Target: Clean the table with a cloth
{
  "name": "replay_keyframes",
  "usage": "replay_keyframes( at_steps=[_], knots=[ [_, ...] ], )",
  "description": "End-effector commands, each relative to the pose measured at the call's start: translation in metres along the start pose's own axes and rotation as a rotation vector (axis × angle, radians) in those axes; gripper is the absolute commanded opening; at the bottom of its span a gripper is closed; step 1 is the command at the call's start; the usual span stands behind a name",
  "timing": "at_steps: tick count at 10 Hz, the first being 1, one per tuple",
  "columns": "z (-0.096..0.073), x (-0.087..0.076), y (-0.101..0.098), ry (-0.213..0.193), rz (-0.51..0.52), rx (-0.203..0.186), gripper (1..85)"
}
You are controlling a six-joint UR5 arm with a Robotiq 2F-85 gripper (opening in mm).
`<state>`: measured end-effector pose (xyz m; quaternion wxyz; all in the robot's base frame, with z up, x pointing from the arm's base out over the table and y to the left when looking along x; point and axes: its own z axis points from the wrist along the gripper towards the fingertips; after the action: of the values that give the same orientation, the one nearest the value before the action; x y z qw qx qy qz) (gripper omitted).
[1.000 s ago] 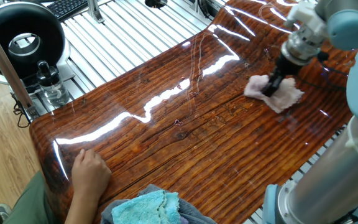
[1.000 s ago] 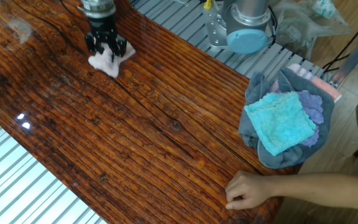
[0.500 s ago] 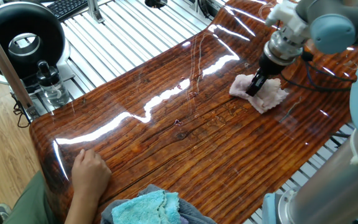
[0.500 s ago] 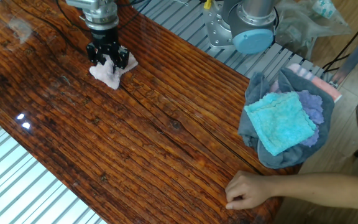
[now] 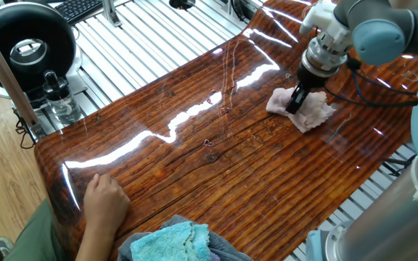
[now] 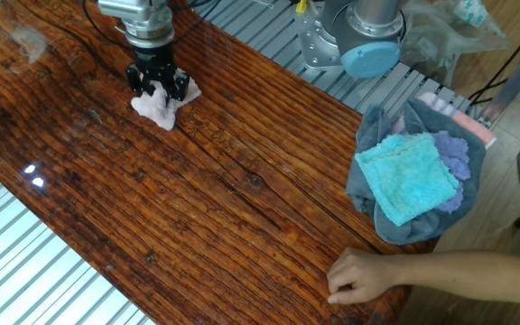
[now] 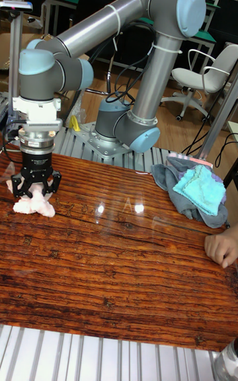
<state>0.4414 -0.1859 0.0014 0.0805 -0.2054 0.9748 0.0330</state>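
On the table, the gripper presses down, clenched on the pink cloth beneath it.

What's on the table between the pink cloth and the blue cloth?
Nothing. In the other fixed view, only bare shiny table stretches from the pink cloth under the gripper to the blue cloth.

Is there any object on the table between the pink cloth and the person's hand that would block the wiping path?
Nothing visible does. The gripper presses the pink cloth on the table; bare wood lies before the hand.
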Motion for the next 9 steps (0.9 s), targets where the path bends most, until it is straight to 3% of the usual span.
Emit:
replay_keyframes(
  at_steps=[1, 3, 7, 9],
  knots=[
    [-0.001, 0.005, 0.0, 0.021, 0.011, 0.001, 1.0],
    [-0.001, 0.001, 0.007, 0.007, 0.082, -0.029, 1.0],
    [-0.001, 0.002, 0.001, 0.01, 0.186, -0.002, 1.0],
    [-0.007, -0.012, 0.02, 0.014, 0.228, -0.002, 1.0]
  ],
)
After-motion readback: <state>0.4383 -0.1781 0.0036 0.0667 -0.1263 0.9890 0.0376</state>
